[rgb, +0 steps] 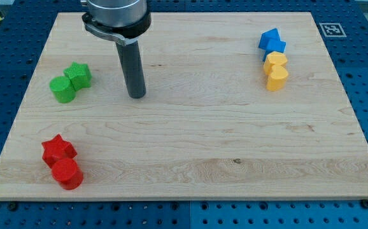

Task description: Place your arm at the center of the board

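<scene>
My tip (137,95) is the bottom end of a dark rod, and it rests on the wooden board (190,146). There are no fingers here, only the rod, so nothing is being held. The tip sits left of the board's middle and a bit toward the view's top. It touches no block.

The closest blocks are at the view's left: a green star (79,74) touching a green round block (62,90). Lower down, near the bottom left corner, a red star (58,149) touches a red round block (67,173).

Far off at the view's right, near the top, two blue blocks sit just above a yellow hexagon block and a yellow heart block (276,70), all bunched together.

The board lies on a blue desk (6,38) full of little holes. A black and white square marker (331,28) is by the board's top right corner.
</scene>
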Controlling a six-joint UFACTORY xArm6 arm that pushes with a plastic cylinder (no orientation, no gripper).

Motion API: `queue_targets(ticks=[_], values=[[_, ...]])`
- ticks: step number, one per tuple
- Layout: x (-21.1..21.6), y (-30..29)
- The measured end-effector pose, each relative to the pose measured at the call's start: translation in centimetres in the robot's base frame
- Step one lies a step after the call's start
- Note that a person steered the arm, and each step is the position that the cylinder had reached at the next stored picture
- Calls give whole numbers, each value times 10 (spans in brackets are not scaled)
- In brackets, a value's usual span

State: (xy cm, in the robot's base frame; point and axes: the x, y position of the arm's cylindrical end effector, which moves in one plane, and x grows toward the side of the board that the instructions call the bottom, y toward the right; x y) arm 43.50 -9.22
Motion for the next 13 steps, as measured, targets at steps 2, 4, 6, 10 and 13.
queue_targets(ticks=[2, 4, 6, 10, 13], values=[[8, 6], [24, 19], [24, 20], [26, 32], [28, 32]])
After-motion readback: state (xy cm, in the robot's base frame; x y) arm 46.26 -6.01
